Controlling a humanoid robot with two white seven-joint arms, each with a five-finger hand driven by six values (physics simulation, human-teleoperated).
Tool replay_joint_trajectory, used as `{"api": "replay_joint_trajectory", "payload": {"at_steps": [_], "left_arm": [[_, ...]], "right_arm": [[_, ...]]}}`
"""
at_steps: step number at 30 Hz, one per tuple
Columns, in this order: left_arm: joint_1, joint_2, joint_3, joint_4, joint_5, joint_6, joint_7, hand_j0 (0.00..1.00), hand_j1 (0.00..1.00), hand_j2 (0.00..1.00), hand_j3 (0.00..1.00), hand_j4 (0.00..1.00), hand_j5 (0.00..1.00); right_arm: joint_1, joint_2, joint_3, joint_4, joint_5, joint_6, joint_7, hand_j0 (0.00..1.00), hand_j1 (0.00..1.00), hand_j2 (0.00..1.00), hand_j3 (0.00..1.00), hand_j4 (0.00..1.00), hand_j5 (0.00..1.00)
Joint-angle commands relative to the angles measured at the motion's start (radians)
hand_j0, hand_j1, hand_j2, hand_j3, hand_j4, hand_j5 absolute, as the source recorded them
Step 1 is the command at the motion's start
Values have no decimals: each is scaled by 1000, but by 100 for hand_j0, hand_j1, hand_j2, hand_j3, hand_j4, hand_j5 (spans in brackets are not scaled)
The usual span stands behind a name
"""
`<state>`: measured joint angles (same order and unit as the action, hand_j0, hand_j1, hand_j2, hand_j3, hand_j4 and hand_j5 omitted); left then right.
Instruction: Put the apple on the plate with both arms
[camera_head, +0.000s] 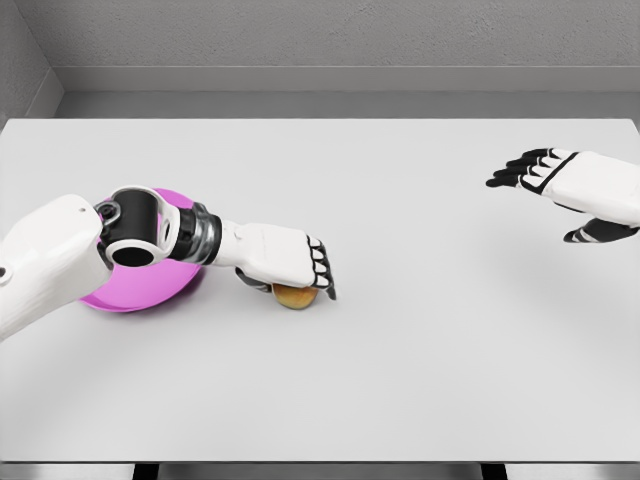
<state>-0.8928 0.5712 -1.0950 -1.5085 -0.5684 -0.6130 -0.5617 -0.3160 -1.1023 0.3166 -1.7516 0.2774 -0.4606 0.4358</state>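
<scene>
The table (400, 380) is a broad white surface carrying only two task things, both toward its left side. The plate (150, 295) is magenta and lies under the left forearm, so its middle is hidden; a broad front part and a strip at the back show. The forearm hanging over it is the first risk: any lowering or swing of the arm could knock the plate or push it along the table.

The left robot hand (290, 262) lies palm down over the apple (294, 296), fingers curled over the top and the thumb seemingly tucked at the near left. Whether the fingers truly clamp the fruit or merely rest on it cannot be told from this view. The apple sits on the table just right of the plate, close to its rim. If the hold is shallow, a lift would likely let the round fruit slip and roll away.

The right robot hand (560, 180) hovers well apart at the far right, fingers spread and holding nothing. Too distant to steady the apple, it leaves the left to work unaided.
</scene>
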Motion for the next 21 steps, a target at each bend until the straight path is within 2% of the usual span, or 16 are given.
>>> {"api": "replay_joint_trajectory", "payload": {"at_steps": [1, 6, 8, 9, 14, 18, 21], "left_arm": [[0, 1, 1, 2, -16, 2, 0, 76, 76, 76, 76, 76, 76], [6, -1, 3, 4, -37, 2, 0, 62, 62, 62, 62, 62, 62], [6, -2, 1, 4, -37, 2, 0, 46, 46, 46, 46, 46, 46], [6, -2, 1, 4, -36, 2, 0, 44, 44, 44, 44, 44, 44], [6, 1, 7, -1, -13, 2, 8, 19, 19, 19, 19, 19, 19], [5, 18, 18, 1, 51, 2, 13, 18, 18, 18, 18, 18, 18], [6, 44, 55, 5, 88, 2, 13, 18, 18, 18, 18, 18, 18]], "right_arm": [[0, -2, -1, 0, -4, 2, 0, 100, 100, 100, 100, 100, 100], [0, -1, -1, 0, -4, 0, 0, 100, 100, 100, 100, 100, 100], [0, -1, -1, 0, -4, 2, 0, 100, 100, 100, 100, 100, 100], [0, -2, -1, 0, -4, 0, 0, 100, 100, 100, 100, 100, 100], [0, -2, -1, 0, -4, 0, 0, 100, 100, 100, 100, 100, 100], [0, -2, -1, 1, -4, 2, 0, 100, 100, 100, 100, 100, 100], [0, -2, -1, 1, -4, 2, 0, 100, 100, 100, 100, 100, 100]]}}
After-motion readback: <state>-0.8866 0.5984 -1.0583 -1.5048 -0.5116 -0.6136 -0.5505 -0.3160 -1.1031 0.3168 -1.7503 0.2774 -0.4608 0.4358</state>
